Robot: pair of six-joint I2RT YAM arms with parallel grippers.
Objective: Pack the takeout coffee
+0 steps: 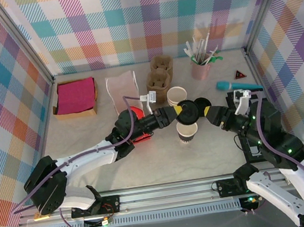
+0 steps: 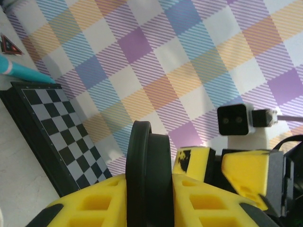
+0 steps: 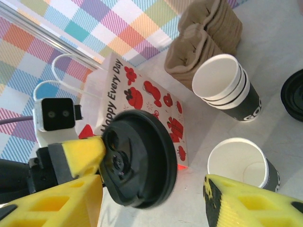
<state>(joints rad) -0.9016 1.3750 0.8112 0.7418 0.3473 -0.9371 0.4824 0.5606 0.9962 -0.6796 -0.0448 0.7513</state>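
White counter (image 1: 147, 161) is underneath. My left hand (image 1: 177, 112), just above the coffee cup (image 1: 188, 133), holds the lid. My right hand (image 1: 202, 111), right of the cup, is partly open and empty. The cup stands open. The black lid (image 3: 137, 158) is flat and I think it must go down.

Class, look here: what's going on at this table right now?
The left hand grips a black lid by its edge, close to an open, unlidded paper cup. The right hand is open beside the lid. The cup isn't capped or packed yet.
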